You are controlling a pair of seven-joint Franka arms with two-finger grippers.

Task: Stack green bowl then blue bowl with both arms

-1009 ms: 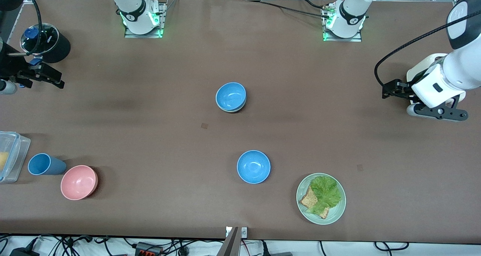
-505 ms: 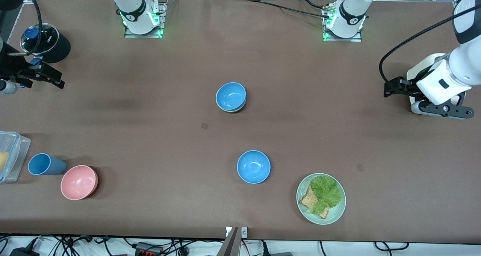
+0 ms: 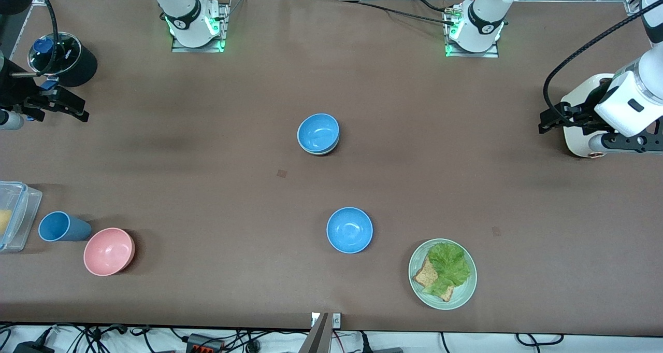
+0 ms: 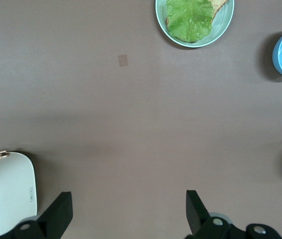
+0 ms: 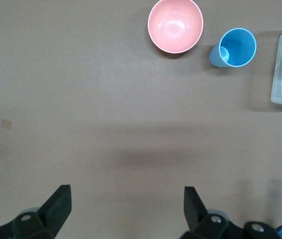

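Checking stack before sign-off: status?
Left claw open beside the toaster; right claw open at its end. Blue bowl sits in green bowl. Nothing in the way.

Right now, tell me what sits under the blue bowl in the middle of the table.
The blue bowl is nested in the green bowl, of which only a thin pale rim shows below it. The rest of the green bowl is covered.

The front view looks down from high across the whole table (image 3: 207, 187). Each wrist view looks straight down between its own fingers, from well above the table. The left wrist view shares the lettuce plate (image 4: 194, 22) with the front view; the right shares the pink bowl (image 5: 175, 25).
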